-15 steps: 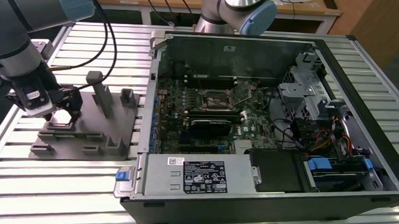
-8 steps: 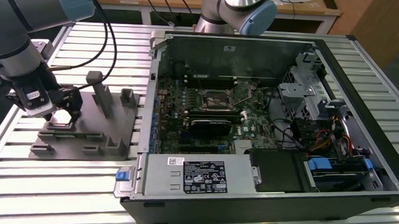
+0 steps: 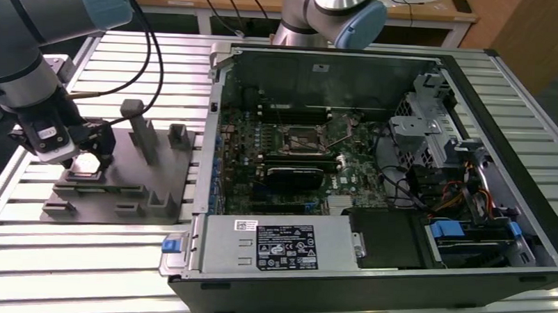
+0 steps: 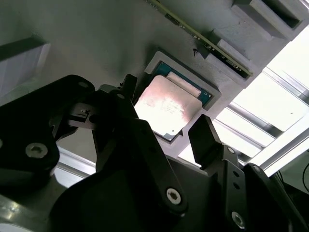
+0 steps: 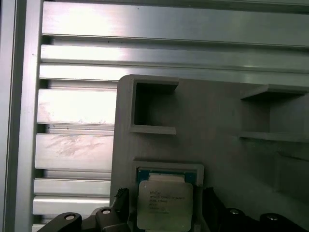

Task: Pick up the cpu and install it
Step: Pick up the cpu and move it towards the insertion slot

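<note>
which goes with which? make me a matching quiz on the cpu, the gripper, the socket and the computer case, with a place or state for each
Things:
1. cpu
2. gripper
3. socket
4. computer case

Places or states:
A. lying open-sided on the exterior view's right
B. in a recess of the grey fixture plate
C. open, one finger on each side of the cpu
D. on the motherboard inside the case

Pairs: 1-B, 2-C, 3-D, 4-A

You have a slatted metal tabletop point(image 3: 71, 267) | grey fixture plate point(image 3: 121, 161) with upright blocks point(image 3: 137, 124) near its edge on the exterior view's left | open computer case point(image 3: 328, 75) on the exterior view's right | silver power supply point(image 3: 276, 245) along the case's near wall
</note>
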